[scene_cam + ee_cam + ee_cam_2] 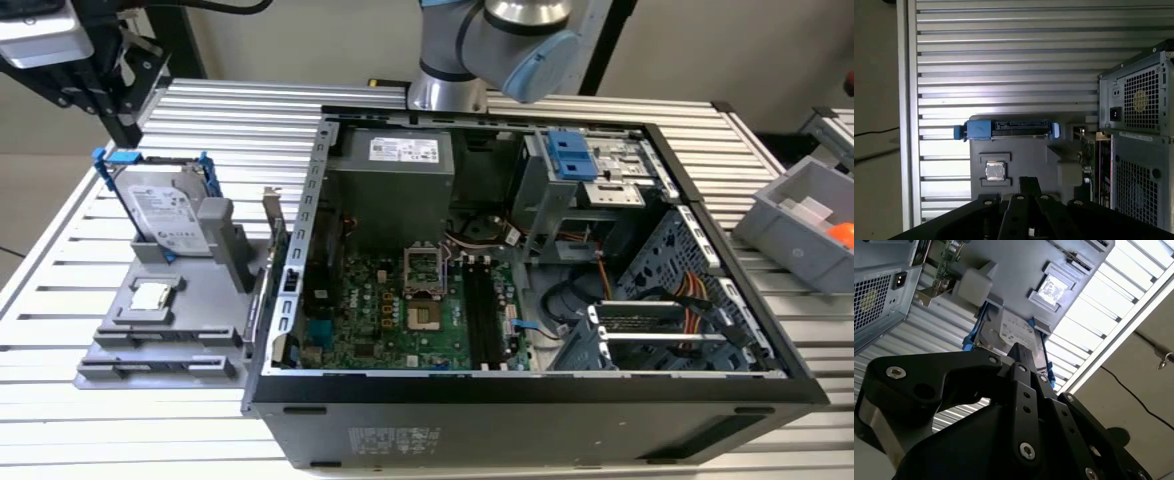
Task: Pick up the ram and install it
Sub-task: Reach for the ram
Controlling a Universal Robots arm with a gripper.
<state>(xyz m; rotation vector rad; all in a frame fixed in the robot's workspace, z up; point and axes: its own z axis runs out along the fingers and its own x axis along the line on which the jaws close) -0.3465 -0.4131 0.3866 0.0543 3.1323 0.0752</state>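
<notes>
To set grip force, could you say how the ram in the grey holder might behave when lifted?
The ram is a thin bare board: probably stiff and light, but fragile. Standing on edge in the grey holder, it may tip if nudged.

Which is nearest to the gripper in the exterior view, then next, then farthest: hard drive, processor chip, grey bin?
From the gripper, at that view's upper left:
1. hard drive, just beneath it.
2. processor chip, lower on the same fixture.
3. grey bin, far right.
</notes>
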